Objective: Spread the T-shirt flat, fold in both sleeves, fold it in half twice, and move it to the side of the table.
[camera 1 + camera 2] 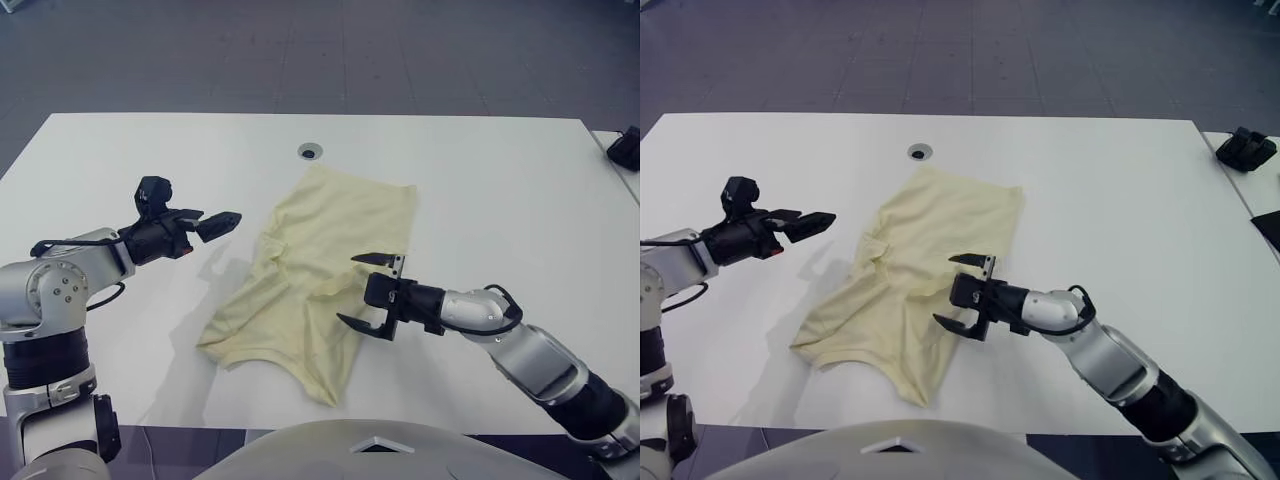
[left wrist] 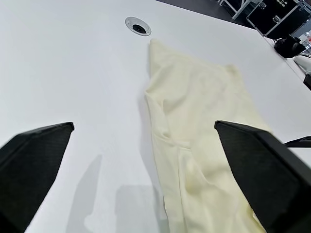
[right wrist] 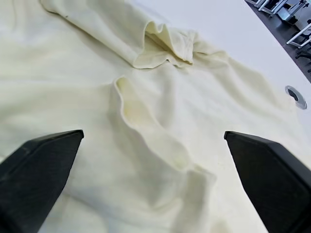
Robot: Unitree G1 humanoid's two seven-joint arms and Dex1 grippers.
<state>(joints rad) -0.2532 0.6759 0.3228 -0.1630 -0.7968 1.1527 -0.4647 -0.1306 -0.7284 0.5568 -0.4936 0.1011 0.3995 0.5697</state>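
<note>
Right claw (image 1: 348, 288) hangs wide apart over the rumpled yellow T-shirt (image 1: 300, 250).

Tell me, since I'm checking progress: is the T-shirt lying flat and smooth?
No, the T-shirt lies rumpled on the table, with raised creases beneath the open right gripper.

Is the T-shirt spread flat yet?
Not yet: the T-shirt lies rumpled on the table, with raised creases and a flap folded over itself.
</note>
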